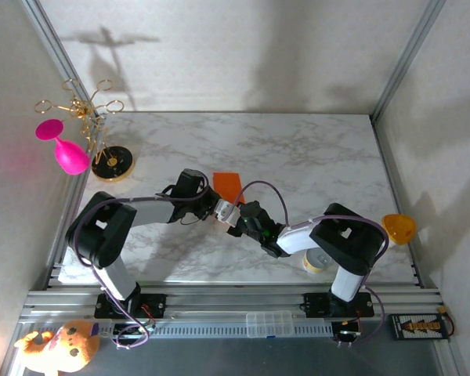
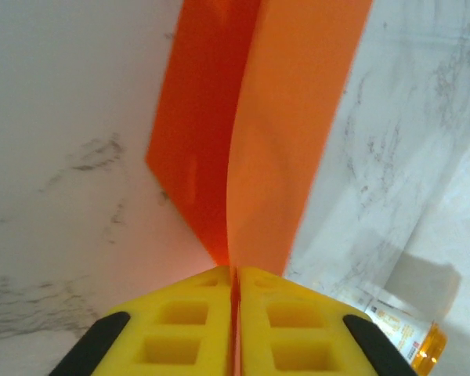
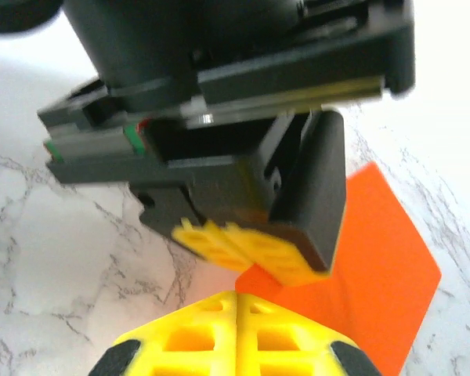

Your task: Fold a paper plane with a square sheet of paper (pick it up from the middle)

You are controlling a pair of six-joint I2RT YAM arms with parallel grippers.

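The square sheet of paper (image 2: 298, 117): where does it stand in the fold? (Desk)

It is pinched in the left gripper (image 2: 233, 274), whose yellow fingers are pressed together with only the orange edge between them. The sheet rises straight ahead of those fingertips in two panels that meet along one crease. (Photographer)

And the right gripper? (Desk)

The right gripper (image 3: 235, 301) is fully closed, its tips just short of the left gripper's fingers, with the orange paper directly beyond. Whether it has nipped a corner of the sheet cannot be told from its wrist view. (Photographer)

So how much is done? (Desk)

By my reading, little: the sheet is off the worktop (image 1: 298, 149) and carries a centre fold. No pointed nose and no wing folds are visible, so a paper plane is some way off. (Photographer)

Any writing for the caption? (Desk)

The paper is plain. A small yellow can (image 2: 407, 329), below and to the right of the left gripper, has a white label with print too small and blurred to read. (Photographer)
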